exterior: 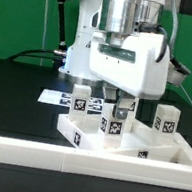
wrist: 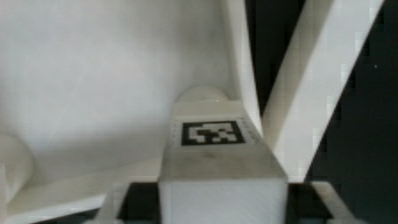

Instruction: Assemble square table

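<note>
One square tabletop lies on the black table against the white border rail, carrying upright legs. The gripper clamps one leg above it; the marker board lies behind.

We see a white square table top and white peg legs bearing black-and-white square tags, all on a black table.

White, boxy arm with a silvery ringed wrist; jaws look dark, perhaps black.
</note>
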Tool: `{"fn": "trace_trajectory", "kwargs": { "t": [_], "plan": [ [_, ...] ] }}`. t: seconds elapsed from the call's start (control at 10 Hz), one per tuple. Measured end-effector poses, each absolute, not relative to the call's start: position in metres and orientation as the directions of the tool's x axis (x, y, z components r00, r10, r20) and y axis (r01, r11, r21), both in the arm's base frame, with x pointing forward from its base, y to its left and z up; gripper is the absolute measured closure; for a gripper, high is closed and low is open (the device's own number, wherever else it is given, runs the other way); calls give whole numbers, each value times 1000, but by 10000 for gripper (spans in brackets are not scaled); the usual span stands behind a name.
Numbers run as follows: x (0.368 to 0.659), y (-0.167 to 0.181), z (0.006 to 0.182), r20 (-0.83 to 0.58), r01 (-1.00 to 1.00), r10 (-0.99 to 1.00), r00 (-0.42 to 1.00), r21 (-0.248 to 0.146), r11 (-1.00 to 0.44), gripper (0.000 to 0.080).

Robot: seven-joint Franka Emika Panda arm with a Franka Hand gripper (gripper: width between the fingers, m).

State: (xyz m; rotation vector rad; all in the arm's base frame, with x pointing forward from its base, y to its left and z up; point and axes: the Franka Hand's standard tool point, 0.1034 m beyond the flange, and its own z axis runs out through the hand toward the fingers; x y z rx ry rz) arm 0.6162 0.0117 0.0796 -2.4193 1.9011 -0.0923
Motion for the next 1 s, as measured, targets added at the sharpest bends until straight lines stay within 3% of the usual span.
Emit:
{"fn": "trace_trajectory", "kwargs": {
  "t": [0.6,0.9,1.0],
  "plan": [
    [616,6,80,-22,-981,-984,-174,-84,175,509],
    [616,8,79,-26,-977,-981,-194,-83,196,509],
    [617,11,80,-28,-977,-981,-193,-84,195,330]
  ]
}}
